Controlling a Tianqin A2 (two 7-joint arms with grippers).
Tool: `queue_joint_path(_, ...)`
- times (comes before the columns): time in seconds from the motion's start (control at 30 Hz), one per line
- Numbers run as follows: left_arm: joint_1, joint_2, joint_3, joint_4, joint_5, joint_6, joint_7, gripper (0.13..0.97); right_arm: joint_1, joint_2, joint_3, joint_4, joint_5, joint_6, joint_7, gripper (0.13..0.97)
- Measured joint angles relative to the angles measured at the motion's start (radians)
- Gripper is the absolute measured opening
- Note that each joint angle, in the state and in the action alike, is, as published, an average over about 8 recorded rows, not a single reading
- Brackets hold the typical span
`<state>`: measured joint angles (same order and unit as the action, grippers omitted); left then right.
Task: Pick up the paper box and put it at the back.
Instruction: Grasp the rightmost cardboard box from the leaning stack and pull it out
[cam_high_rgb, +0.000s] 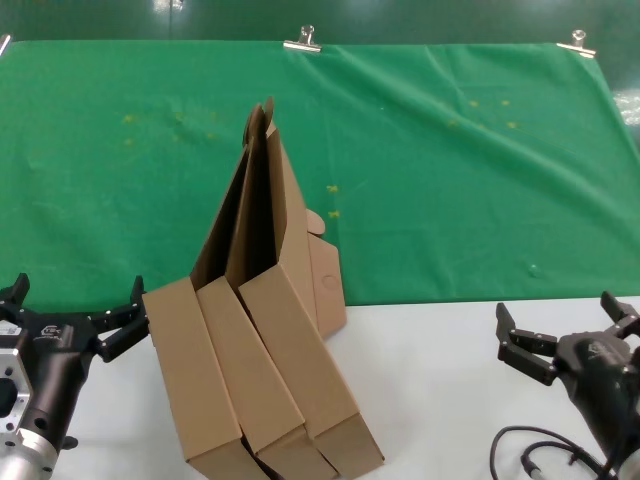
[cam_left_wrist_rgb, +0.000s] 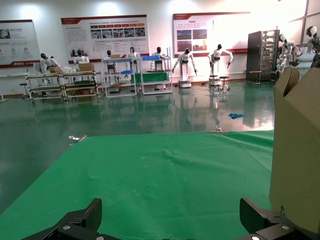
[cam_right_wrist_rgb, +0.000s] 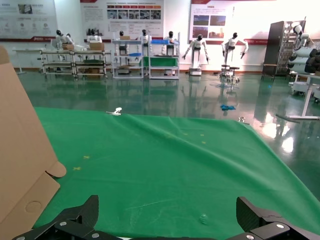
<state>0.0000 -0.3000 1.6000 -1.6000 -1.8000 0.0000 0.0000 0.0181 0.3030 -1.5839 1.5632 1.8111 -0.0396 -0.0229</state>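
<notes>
Three alike brown cardboard paper boxes (cam_high_rgb: 262, 375) lean side by side, lids raised, bases on the white table and tops over the green cloth (cam_high_rgb: 450, 180). One box edge shows in the left wrist view (cam_left_wrist_rgb: 297, 150) and one in the right wrist view (cam_right_wrist_rgb: 22, 165). My left gripper (cam_high_rgb: 75, 310) is open and empty at the front left, just left of the boxes. My right gripper (cam_high_rgb: 567, 325) is open and empty at the front right, well clear of them. The green cloth also fills the left wrist view (cam_left_wrist_rgb: 165, 185) and the right wrist view (cam_right_wrist_rgb: 165, 165).
Silver binder clips (cam_high_rgb: 303, 42) (cam_high_rgb: 577, 42) hold the cloth's far edge. A black cable (cam_high_rgb: 530, 455) lies on the white table (cam_high_rgb: 440, 380) by the right arm. Beyond the table is a hall with shelves and other robots.
</notes>
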Motion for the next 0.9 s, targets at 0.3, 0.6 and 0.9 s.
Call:
queue_joint_path(0.3, 0.000, 0.000, 0.000, 0.000, 0.000, 0.000, 0.000, 0.966, 0.000, 0.000, 0.000, 0.000, 0.000, 0.000, 0.000, 0.966)
queue_joint_path(0.6, 0.000, 0.000, 0.000, 0.000, 0.000, 0.000, 0.000, 0.966, 0.000, 0.000, 0.000, 0.000, 0.000, 0.000, 0.000, 0.966)
queue_joint_path(0.9, 0.000, 0.000, 0.000, 0.000, 0.000, 0.000, 0.000, 0.936, 0.058, 0.077, -0.006, -0.052, 0.035, -0.030, 0.054, 0.966)
